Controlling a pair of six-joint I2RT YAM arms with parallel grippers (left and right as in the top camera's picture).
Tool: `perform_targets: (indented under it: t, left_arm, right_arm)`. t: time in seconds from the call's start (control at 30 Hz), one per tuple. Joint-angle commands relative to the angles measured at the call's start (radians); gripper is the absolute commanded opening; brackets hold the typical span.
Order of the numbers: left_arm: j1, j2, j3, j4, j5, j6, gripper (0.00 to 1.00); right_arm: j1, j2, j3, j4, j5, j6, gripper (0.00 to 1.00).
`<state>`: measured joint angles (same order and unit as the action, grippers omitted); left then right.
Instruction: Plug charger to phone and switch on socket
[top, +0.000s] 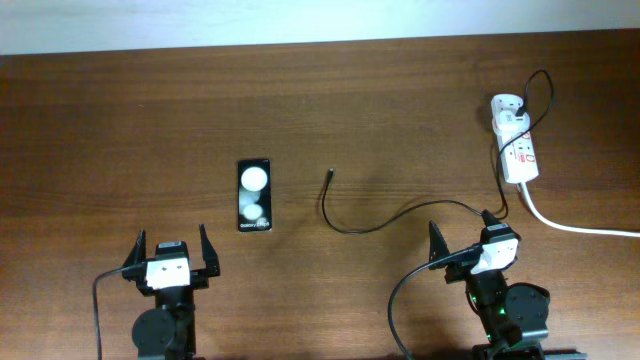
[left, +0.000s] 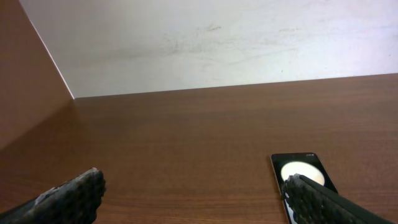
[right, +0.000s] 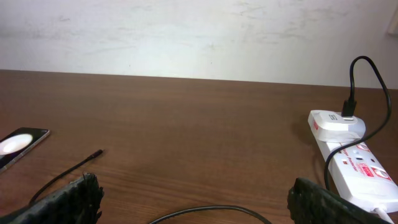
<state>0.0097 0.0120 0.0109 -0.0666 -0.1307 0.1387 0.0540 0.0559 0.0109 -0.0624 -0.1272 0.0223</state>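
The black phone (top: 254, 195) lies flat on the wooden table, screen up with light glare; it shows in the left wrist view (left: 303, 172) and the right wrist view (right: 20, 142). The thin black charger cable (top: 385, 220) curves across the table from the white socket strip (top: 516, 142), its connector tip (top: 331, 172) lying free to the right of the phone; the tip shows in the right wrist view (right: 98, 152). The socket strip (right: 351, 155) has a white adapter plugged in. My left gripper (top: 171, 250) is open and empty near the front edge. My right gripper (top: 462, 236) is open and empty.
A thick white cord (top: 585, 229) runs from the strip off the right edge. A white wall (left: 217, 43) stands behind the table's far edge.
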Motion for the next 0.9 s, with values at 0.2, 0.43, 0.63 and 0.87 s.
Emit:
perform_targets:
  t: [0.2,0.43,0.63,0.87]
  left_arm:
    - [0.000,-0.005,-0.002,-0.006,0.003,0.009,0.99]
    - [0.000,-0.005,-0.002,-0.006,0.003,0.009,0.99]
    - [0.000,-0.005,-0.002,-0.005,0.003,0.009,0.99]
    - [0.000,-0.005,-0.002,0.026,-0.008,0.009,0.99]
  right_arm:
    - [0.005,-0.006,-0.005,-0.005,0.008,0.004,0.99]
    - [0.005,-0.006,-0.005,-0.005,0.008,0.003,0.99]
    - [0.005,-0.006,-0.005,-0.005,0.008,0.003,0.99]
    - [0.005,-0.006,-0.005,-0.005,0.008,0.003,0.98]
